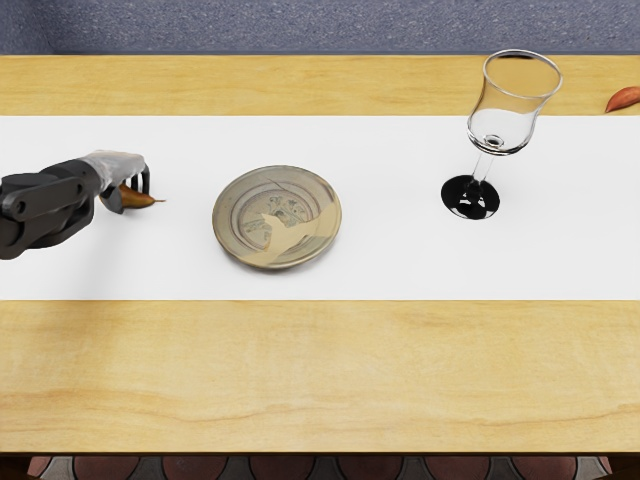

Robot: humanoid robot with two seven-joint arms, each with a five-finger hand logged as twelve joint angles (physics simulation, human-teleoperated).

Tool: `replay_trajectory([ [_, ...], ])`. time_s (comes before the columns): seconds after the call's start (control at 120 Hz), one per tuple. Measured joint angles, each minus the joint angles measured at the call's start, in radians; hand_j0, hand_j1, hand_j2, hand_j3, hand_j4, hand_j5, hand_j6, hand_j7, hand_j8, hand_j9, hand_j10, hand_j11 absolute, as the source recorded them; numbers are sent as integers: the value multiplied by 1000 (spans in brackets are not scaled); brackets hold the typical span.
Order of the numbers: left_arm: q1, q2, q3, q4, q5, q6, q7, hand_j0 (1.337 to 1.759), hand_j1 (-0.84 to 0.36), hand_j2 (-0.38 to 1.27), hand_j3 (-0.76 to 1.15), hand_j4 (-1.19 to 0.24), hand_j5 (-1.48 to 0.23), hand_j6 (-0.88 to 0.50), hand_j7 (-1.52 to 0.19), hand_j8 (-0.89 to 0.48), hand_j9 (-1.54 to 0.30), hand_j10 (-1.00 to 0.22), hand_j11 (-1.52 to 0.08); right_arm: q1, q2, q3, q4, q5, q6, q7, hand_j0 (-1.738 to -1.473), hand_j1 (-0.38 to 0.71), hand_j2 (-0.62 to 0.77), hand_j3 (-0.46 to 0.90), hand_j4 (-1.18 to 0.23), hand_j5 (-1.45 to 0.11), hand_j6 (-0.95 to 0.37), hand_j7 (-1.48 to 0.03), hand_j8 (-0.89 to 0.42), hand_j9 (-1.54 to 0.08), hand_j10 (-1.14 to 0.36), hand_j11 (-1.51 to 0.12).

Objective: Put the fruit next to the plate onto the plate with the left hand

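Note:
A round brownish plate [277,217] lies on the white runner, left of centre. To its left a small orange-brown fruit [137,199] rests on the runner, mostly covered by my left hand [125,182]. The hand's dark arm comes in from the left edge, and its fingers are curled down around the fruit. The fruit's pointed tip pokes out toward the plate. Whether the fruit is lifted off the cloth I cannot tell. The right arm does not show.
A clear wine glass [503,125] with a dark foot stands upright on the runner at the right. An orange-red object [624,98] lies at the far right edge on the wooden table [320,370].

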Motion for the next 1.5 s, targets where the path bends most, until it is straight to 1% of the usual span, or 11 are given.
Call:
replay_trajectory([
  [0.058, -3, 0, 1, 0, 0, -7, 0, 1663, -267, 53, -243, -580, -957, -555, -825, -462, -1007, -575, -1027, 0, 0, 0, 0, 0, 0, 0, -1658, -314, -6, 0, -29, -38, -30, -38, -29, -38, -29, -38],
  [0.108, -7, 1, 1, -1, -1, -11, 1, 1657, -267, 210, -562, -588, -990, -589, -775, -493, -1036, -600, -1061, 0, 0, 0, 0, 0, 0, 0, -1658, -314, -6, 0, -29, -38, -30, -38, -29, -38, -29, -38],
  [0.15, -15, 9, 1, -8, -4, -15, 0, 1656, -279, 295, -458, -610, -1018, -628, -843, -503, -1059, -634, -1083, 0, 0, 0, 0, 0, 0, 0, -1658, -314, -6, 0, -29, -38, -30, -38, -29, -38, -29, -38],
  [0.275, -32, 14, 1, -33, -23, -31, -1, 1652, -287, 262, -249, -573, -1101, -558, -991, -476, -1110, -610, -1122, 0, 0, 0, 0, 0, 0, 0, -1658, -314, -6, 0, -29, -38, -29, -38, -29, -38, -29, -38],
  [0.5, -77, 56, 1, -87, -90, -77, -2, 1647, -338, 299, -83, -542, -1190, -464, -1102, -437, -1148, -558, -1177, 0, 0, 0, 0, 0, 0, 0, -1658, -314, -6, 0, -29, -38, -29, -38, -29, -38, -29, -38],
  [0.85, -159, 73, -50, -153, -182, -219, -3, 1648, -336, 397, -15, -682, -1213, -466, -1182, -411, -1162, -555, -1186, 0, 0, 0, 0, 0, 0, 0, -1658, -314, -6, 0, -29, -38, -29, -38, -29, -38, -29, -38],
  [0.975, -192, 75, -75, -176, -196, -248, -3, 1651, -374, 584, -8, -752, -1211, -492, -1187, -431, -1157, -560, -1176, 0, 0, 0, 0, 0, 0, 0, -1658, -314, -6, 0, -29, -38, -29, -38, -29, -38, -29, -38],
  [1.025, -206, 75, -90, -182, -200, -264, -3, 1652, -326, 439, -6, -766, -1218, -505, -1196, -438, -1158, -568, -1175, 0, 0, 0, 0, 0, 0, 0, -1658, -314, -6, 0, -29, -38, -29, -38, -29, -38, -29, -38],
  [1.15, -242, 75, -108, -190, -220, -297, -3, 1653, -356, 506, -4, -800, -1210, -502, -1187, -441, -1160, -560, -1168, 0, 0, 0, 0, 0, 0, 0, -1658, -314, -6, 0, -29, -38, -29, -38, -29, -38, -29, -38],
  [1.283, -276, 64, -116, -196, -252, -331, -3, 1655, -417, 693, -2, -822, -1196, -559, -1178, -460, -1155, -568, -1158, 0, 0, 0, 0, 0, 0, 0, -1658, -314, -6, 0, -29, -38, -29, -38, -29, -38, -29, -38],
  [1.5, -284, -4, -118, -208, -282, -347, -3, 1654, -463, 830, -1, -839, -1177, -625, -1161, -490, -1157, -595, -1155, 0, 0, 0, 0, 0, 0, 0, -1658, -314, -6, 0, -29, -38, -29, -38, -29, -38, -29, -38],
])
